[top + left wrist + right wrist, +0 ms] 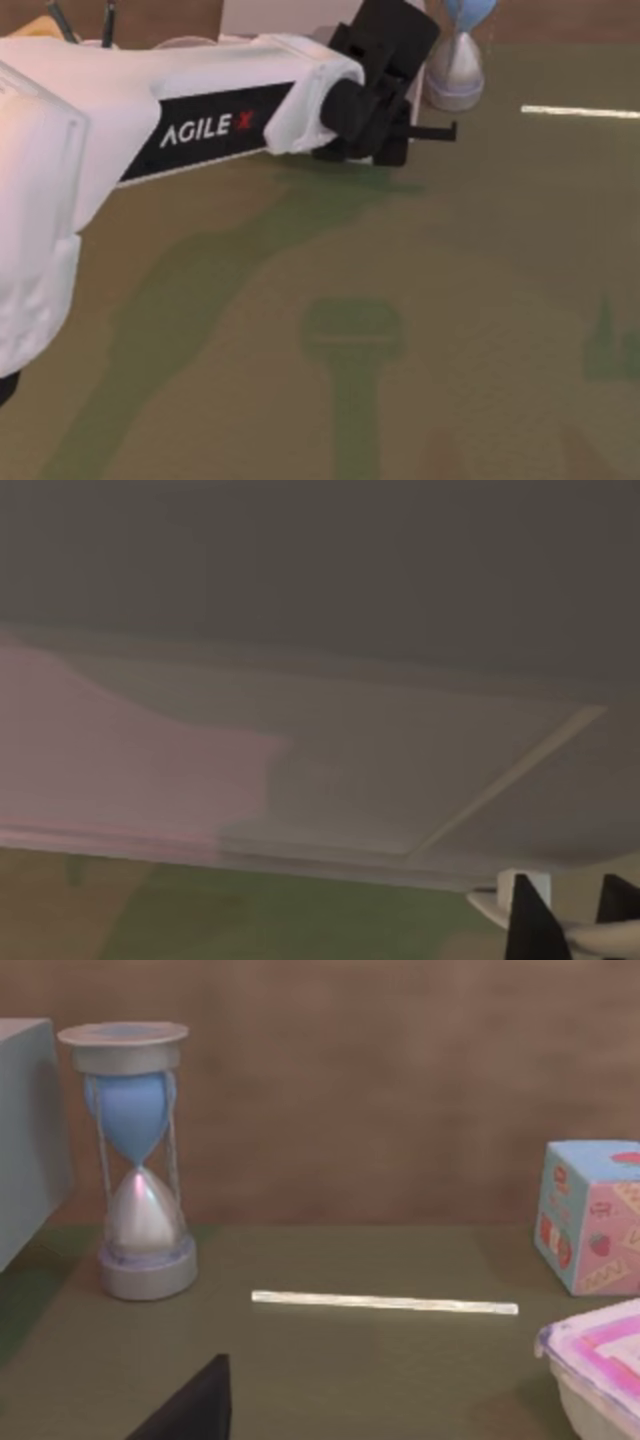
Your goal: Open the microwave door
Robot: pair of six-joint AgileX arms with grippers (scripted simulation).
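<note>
Just beyond left end effector (440, 130), microwave (290, 18)

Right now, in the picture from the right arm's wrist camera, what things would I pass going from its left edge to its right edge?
The microwave, then the hourglass, then the thin white stick lying on the table, then the patterned carton and the white tub at the right edge.

We count one microwave (270, 18), one hourglass (138, 1160), one thin white stick (385, 1303), one pastel carton (590, 1218) and one pink-trimmed tub (600, 1360), all singles here.
</note>
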